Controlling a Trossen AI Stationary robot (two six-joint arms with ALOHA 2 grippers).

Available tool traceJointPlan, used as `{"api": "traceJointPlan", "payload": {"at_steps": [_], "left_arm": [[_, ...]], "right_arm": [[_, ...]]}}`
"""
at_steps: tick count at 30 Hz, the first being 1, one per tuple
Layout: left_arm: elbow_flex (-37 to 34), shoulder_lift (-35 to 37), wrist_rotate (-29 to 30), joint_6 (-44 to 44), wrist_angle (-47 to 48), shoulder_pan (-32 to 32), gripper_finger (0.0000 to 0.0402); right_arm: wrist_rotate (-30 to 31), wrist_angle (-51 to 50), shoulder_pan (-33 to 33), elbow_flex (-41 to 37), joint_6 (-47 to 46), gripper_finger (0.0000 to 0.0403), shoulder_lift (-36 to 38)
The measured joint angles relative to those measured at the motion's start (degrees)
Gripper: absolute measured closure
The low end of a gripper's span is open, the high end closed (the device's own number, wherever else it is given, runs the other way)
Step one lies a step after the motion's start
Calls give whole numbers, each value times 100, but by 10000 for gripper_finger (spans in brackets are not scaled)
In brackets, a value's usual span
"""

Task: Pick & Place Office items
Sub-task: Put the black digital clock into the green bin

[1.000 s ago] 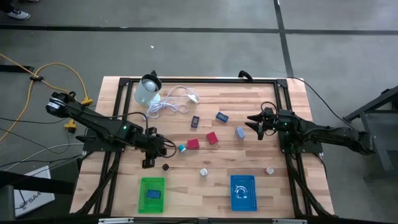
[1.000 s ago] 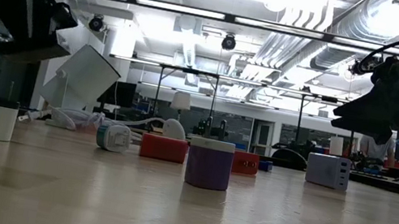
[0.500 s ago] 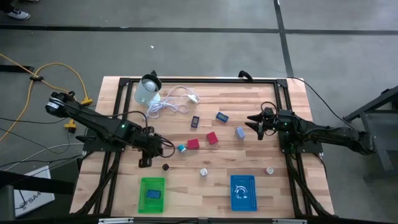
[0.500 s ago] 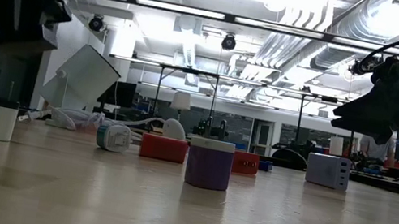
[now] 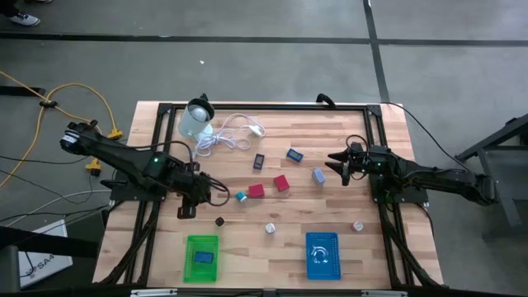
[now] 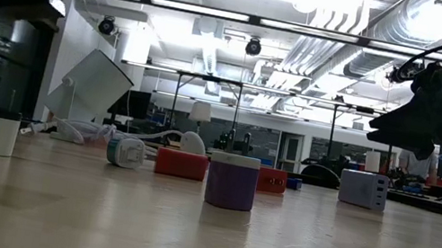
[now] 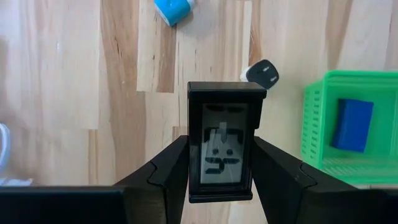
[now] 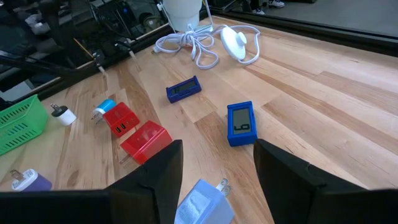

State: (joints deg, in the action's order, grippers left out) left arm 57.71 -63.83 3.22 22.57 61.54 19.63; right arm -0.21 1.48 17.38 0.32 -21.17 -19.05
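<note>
Black display unit carried in the left claw (image 7: 220, 180), clear of the worktop (image 5: 346, 206).

The black display unit (image 7: 220, 148), clamped between the fingers near the left edge, could be dropped short of the green basket (image 5: 202, 257) if the grip slipped; the right claw (image 8: 217, 174) is parted and empty.
</note>
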Motion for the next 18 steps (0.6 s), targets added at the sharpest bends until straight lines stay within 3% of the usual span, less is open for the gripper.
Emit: {"api": "traceJointPlan", "payload": {"at_steps": [10,18], "left_arm": [[655,-42,-76,-202,515,1,252],[676,-260,-181,-200,555,-1,252]], "right_arm": [[0,0,1,2,0,219,0],[2,2,1,2,0,219,0]]}}
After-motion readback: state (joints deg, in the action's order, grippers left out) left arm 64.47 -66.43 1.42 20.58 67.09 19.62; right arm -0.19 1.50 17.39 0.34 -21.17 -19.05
